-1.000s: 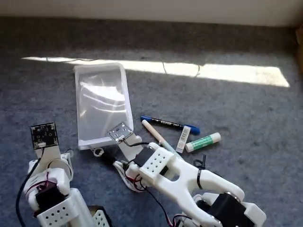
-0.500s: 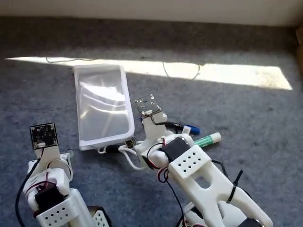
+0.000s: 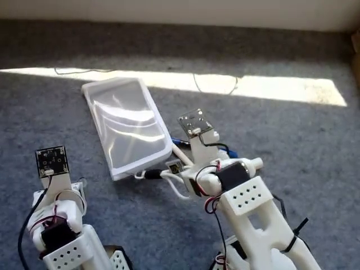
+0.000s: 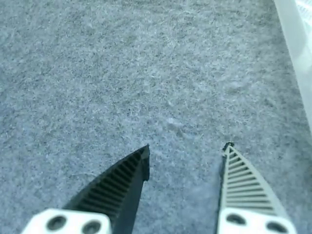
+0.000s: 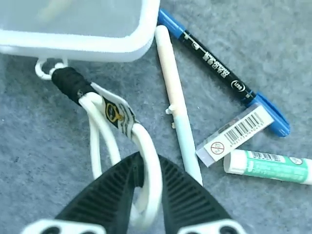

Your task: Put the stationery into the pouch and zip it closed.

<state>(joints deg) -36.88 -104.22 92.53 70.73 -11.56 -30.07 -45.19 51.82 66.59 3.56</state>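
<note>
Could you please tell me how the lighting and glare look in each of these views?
High view: a strip of sunlight crosses the carpet past the far end of the pouch, whose clear face shows white glare streaks. Right wrist view: soft, even light on the blue marker and white cord, no hard shadows. Left wrist view: evenly lit carpet.

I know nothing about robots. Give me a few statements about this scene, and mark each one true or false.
1. The right claw is shut on the pouch's white cord. True.
2. The marker is inside the pouch. False: it lies on the carpet beside the pouch.
3. The left claw is open and holds nothing. True.
4. The glue stick stands upright. False: it lies flat.
</note>
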